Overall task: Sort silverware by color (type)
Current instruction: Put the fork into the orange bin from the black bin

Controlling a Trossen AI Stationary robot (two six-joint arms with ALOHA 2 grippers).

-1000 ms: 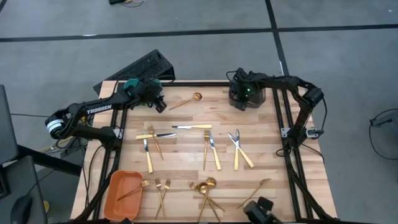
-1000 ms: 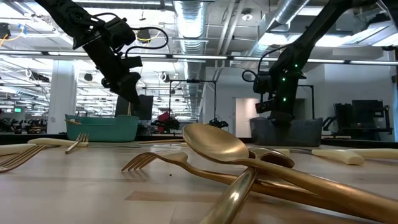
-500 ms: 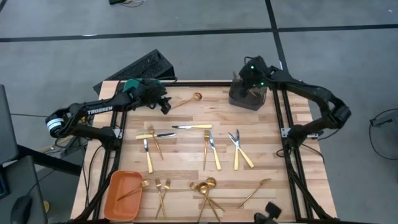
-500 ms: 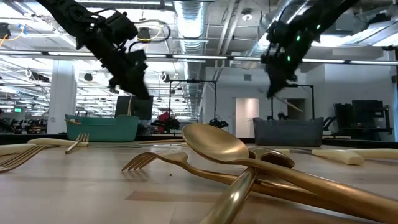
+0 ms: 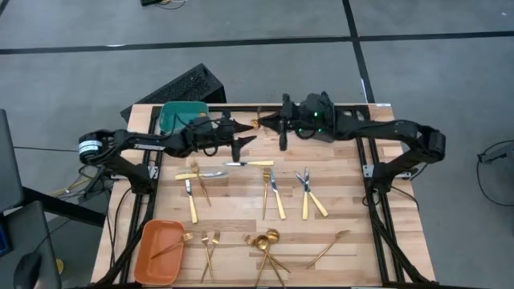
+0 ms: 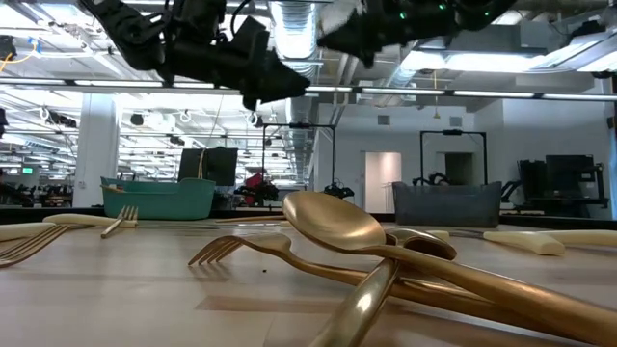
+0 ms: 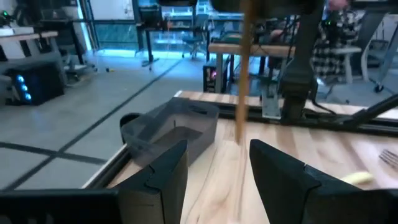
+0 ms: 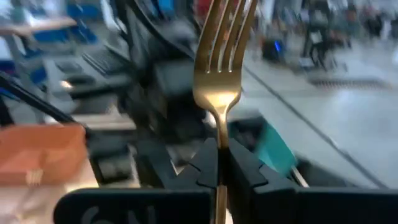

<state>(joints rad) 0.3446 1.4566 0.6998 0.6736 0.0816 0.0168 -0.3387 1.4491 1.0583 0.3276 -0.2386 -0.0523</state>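
Observation:
My right gripper (image 5: 267,122) is over the table's far middle, pointing left, and is shut on a gold fork (image 8: 224,56). My left gripper (image 5: 241,144) faces it from the left, open and holding nothing. In the left wrist view a blurred gold shaft (image 7: 244,74) stands just beyond my open left fingers (image 7: 286,180). More silverware lies flat on the wood: a spoon (image 5: 254,124) under the grippers, knives (image 5: 247,164), forks (image 5: 210,241) and spoons (image 5: 265,239). My right gripper pinches the fork's handle (image 8: 218,142), just behind the neck, between its two fingers. The tines (image 8: 227,28) stick out past the fingertips. The fingers come level from the table's right side. The fork is lifted clear of the table.
A teal bin (image 5: 183,115) stands at the far left. A dark grey bin (image 7: 168,127) sits at the far right under my right arm. An orange bin (image 5: 159,250) at the near left holds a fork (image 5: 173,247). A dark speckled box lies beyond the far edge.
My right gripper has risen from the dark grey bin, swung toward the table's left and tipped from pointing down to level. My left gripper has swung from beside the teal bin toward the right and tipped level too. The two now face each other.

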